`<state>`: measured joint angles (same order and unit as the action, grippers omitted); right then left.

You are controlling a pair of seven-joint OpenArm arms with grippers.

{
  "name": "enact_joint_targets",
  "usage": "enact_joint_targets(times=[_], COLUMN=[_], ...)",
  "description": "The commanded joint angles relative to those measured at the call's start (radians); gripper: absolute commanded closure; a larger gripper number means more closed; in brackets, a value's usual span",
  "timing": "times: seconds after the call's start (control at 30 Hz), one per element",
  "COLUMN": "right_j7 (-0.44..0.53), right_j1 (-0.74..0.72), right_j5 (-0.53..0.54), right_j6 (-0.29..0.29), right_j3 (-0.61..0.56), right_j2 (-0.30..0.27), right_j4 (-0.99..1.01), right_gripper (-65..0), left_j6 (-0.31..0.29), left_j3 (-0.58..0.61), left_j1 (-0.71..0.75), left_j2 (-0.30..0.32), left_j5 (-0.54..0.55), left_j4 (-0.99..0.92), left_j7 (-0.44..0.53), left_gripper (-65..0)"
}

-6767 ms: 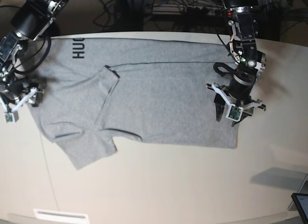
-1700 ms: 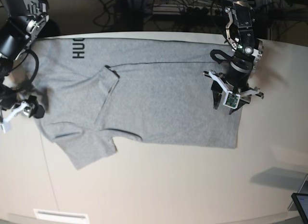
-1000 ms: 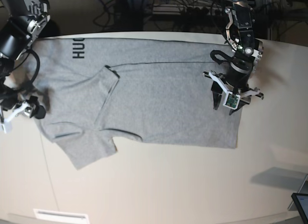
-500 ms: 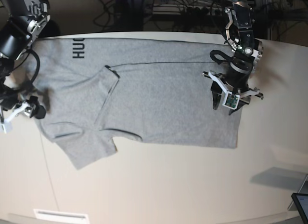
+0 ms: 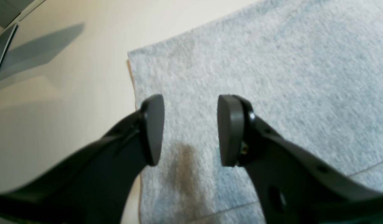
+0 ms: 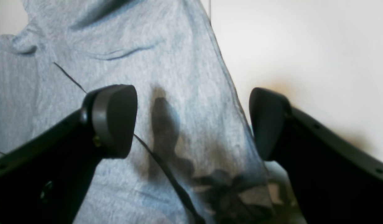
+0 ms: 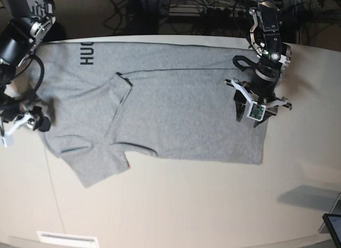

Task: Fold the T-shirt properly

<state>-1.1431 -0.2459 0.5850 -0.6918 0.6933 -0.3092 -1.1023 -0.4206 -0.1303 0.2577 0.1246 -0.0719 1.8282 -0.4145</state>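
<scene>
Both hands gape, the left hand (image 5: 189, 130) narrowly, the right hand (image 6: 193, 123) wider.

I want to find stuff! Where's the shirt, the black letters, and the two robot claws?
T-shirt (image 7: 176, 114): base view, middle of the cloth.
Letters (image 7: 87, 53): base view, print near the collar end.
Left gripper (image 5: 189, 130): left wrist view, between fingertips.
Right gripper (image 6: 193, 121): right wrist view, between fingertips.

The shirt (image 7: 160, 104) carries black block capitals near its upper left corner in the base view, turned sideways; "HUG" can be read, and the fabric edge cuts off the rest. Neither wrist view shows any lettering.
</scene>
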Motion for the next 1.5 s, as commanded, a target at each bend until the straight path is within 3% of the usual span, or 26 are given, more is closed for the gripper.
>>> enact_joint_targets(times=[0.0,0.7,0.9,1.03,1.23,1.33,1.47], right_j7=[0.001,0.053,0.050,0.050,0.054,0.056,0.058], right_j1=[-0.017,-0.025,-0.020,-0.019,-0.019,-0.019,-0.019], right_j5=[0.013,0.010,0.011,0.013,0.013,0.013,0.013], right_j6=[-0.006,-0.006,-0.006,-0.006,-0.006,-0.006,-0.006], right_j3=[-0.001,-0.004,-0.102,-0.120,-0.122,-0.122,-0.122], right_j2=[-0.014,-0.018,-0.015,0.018,0.026,0.025,0.020], right_j4=[-0.014,0.104,0.103,0.103,0.103,0.103,0.104], right_gripper=[-53.8,-54.1,-53.7,-53.5,-53.4,-47.3,-30.8], left_j6=[0.006,0.006,0.006,0.006,0.006,0.006,0.006], left_j3=[-0.002,-0.004,-0.004,-0.004,-0.004,-0.004,-0.004], left_j1=[-0.008,0.001,0.002,0.002,0.002,0.002,0.002], left_j2=[0.005,0.007,0.007,0.007,0.007,0.007,0.007], left_j5=[0.004,0.004,0.004,0.004,0.004,0.004,0.004], left_j4=[0.017,0.018,0.018,0.018,0.018,0.018,0.018], left_j7=[0.022,0.021,0.021,0.021,0.021,0.021,0.021], left_gripper=[-27.2,-27.2,-27.2,-27.2,-27.2,-27.2,-27.2])
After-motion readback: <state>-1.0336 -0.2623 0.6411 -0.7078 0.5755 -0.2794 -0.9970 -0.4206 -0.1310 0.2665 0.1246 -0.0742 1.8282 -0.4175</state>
